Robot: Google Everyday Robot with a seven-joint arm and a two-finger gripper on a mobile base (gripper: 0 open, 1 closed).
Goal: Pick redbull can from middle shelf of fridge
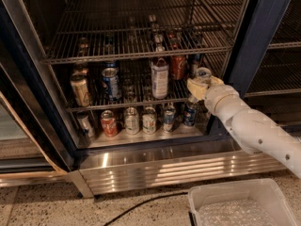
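Note:
The fridge [263, 36] stands open, with a dark blue frame and wire racks. My gripper [200, 84] is at the right end of the middle shelf [122, 104], just in front of it. Its yellowish fingers [193, 85] are closed around the redbull can [203, 74]. Only the can's shiny silver top and a bit of its side show above them. The can is tilted slightly and sits at the rack's front edge. My white arm [254, 126] reaches in from the lower right.
On the middle shelf stand a tan can [80, 89], a wider blue can [111, 82], a labelled bottle [160, 76] and a red can [178, 67]. Several cans line the fridge floor [141, 138]. A white bin [240, 206] and a cable [141, 204] lie on the ground.

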